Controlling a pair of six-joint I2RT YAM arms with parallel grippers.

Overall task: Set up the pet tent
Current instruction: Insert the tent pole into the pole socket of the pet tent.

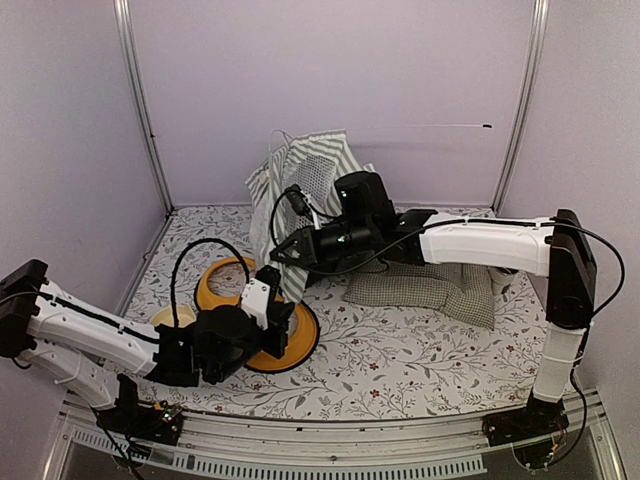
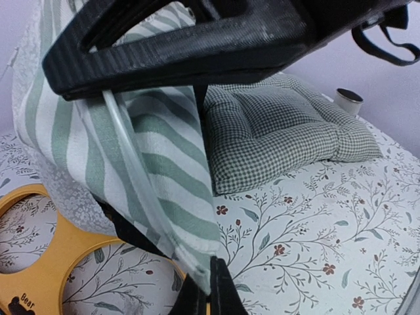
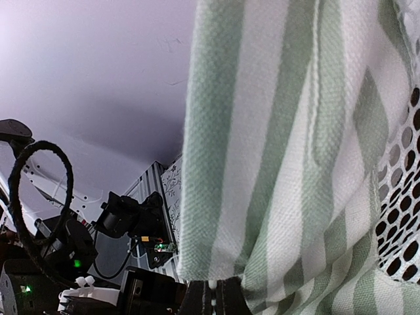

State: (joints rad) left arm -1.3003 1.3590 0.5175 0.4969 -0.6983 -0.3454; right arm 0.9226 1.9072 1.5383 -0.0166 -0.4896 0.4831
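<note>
The pet tent (image 1: 318, 170) is a bunched heap of green-and-white striped fabric with a mesh panel, standing at the back middle of the table. My left gripper (image 1: 277, 306) is shut on its lower corner; in the left wrist view the striped corner (image 2: 164, 170), with a thin white pole (image 2: 131, 170) in its hem, runs down between the closed fingers (image 2: 209, 289). My right gripper (image 1: 287, 254) holds the tent just above that. In the right wrist view the fabric (image 3: 282, 164) hangs from the closed gripper (image 3: 222, 298), with white mesh (image 3: 400, 216) at the right.
A green-checked cushion (image 1: 425, 285) lies right of the tent, under the right arm (image 2: 282, 131). An orange ring-shaped frame (image 1: 290, 345) lies flat beneath the left gripper (image 2: 52, 262). A small cylinder (image 2: 348, 98) stands at the right of the cushion. Walls close in the back and sides.
</note>
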